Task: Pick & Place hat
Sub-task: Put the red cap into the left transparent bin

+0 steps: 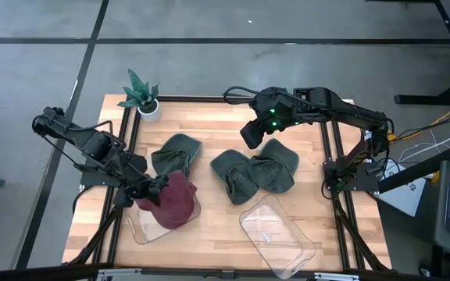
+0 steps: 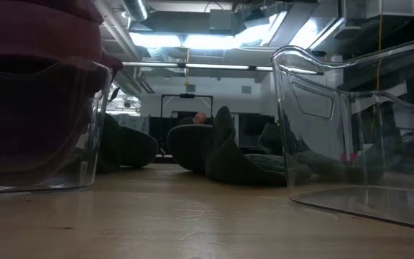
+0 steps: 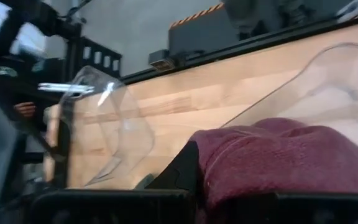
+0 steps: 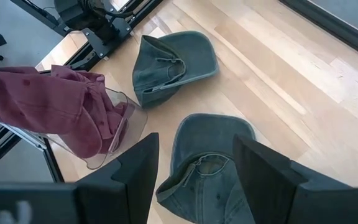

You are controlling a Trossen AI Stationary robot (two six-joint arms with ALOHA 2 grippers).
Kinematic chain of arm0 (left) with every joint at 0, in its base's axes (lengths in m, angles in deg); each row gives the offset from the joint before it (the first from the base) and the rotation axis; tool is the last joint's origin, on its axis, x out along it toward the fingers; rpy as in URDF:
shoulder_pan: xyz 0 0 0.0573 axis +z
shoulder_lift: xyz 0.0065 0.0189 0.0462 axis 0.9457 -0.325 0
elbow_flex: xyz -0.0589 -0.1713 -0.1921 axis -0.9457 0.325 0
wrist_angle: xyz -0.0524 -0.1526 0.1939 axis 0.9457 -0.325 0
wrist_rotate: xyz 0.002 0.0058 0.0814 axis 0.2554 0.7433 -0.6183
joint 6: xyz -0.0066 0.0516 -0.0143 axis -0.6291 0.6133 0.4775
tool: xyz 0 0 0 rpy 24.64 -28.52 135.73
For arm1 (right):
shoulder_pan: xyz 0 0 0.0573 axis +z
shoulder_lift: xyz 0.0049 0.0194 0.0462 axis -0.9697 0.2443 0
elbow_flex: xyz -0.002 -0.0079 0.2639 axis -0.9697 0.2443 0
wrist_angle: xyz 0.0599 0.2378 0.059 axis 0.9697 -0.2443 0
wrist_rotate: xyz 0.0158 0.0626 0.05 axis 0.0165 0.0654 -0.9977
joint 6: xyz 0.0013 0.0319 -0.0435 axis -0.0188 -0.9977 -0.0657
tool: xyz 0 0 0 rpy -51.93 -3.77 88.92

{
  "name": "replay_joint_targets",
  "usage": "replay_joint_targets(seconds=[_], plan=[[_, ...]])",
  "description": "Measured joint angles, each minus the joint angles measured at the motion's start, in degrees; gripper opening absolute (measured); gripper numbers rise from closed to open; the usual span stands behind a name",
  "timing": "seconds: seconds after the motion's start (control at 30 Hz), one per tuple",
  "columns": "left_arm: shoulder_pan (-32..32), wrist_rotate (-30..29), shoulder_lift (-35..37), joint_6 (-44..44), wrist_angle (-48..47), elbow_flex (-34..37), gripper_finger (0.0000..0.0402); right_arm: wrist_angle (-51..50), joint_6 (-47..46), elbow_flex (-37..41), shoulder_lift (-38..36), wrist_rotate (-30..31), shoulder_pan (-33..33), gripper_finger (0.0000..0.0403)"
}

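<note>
A maroon hat (image 1: 176, 201) sits over and partly inside a clear plastic bin (image 1: 143, 229) at the table's near left; the low view shows the maroon hat (image 2: 34, 29) bulging above the bin's rim. My left gripper (image 1: 153, 188) is at the hat's left edge, shut on it. My right gripper (image 4: 191, 171) hovers open above a green hat (image 4: 211, 163) near the table's middle, touching nothing. This green hat (image 1: 276, 165) overlaps a second green hat (image 1: 235, 176); a third green hat (image 1: 176, 153) lies flat further left. My left gripper holds the maroon hat by its left edge (image 3: 219, 163), coming slanting from the table's left side. The fingers themselves are mostly hidden by the cloth and the wrist. The hat's bulk (image 4: 67, 112) sags into the clear bin, bunched and slack.
A second clear bin (image 1: 278, 234) stands at the table's near right. A small potted plant (image 1: 143, 97) is at the far left corner. Black frame rails (image 1: 330, 156) run along the table's sides. Bare wood shows along the far edge.
</note>
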Motion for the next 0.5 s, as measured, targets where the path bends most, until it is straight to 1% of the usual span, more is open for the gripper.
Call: replay_joint_targets(seconds=[0.07, 0.2, 0.33, 0.5], plan=[[-0.56, -0.86, 0.88, -0.07, 1.31, 0.0, 0.0005, 0.17, 0.0, 0.0, 0.0, 0.0, 0.0, 0.0205], [-0.71, 0.9, 2.05, -2.17, 3.14, 0.0, 0.0005, 0.2, 0.01, 0.0, 0.0, 0.0, 0.0, 0.0205], [-0.75, 1.03, 2.13, -4.46, 3.01, 0.0, 0.0005, 0.2, 0.2, 0.0, 0.0, 0.0, 0.0, 0.0205], [-0.82, 0.87, 0.78, -4.44, 2.58, 0.0, 0.0005, 0.2, 0.22, 0.0, 0.0, 0.0, 0.0, 0.0205]])
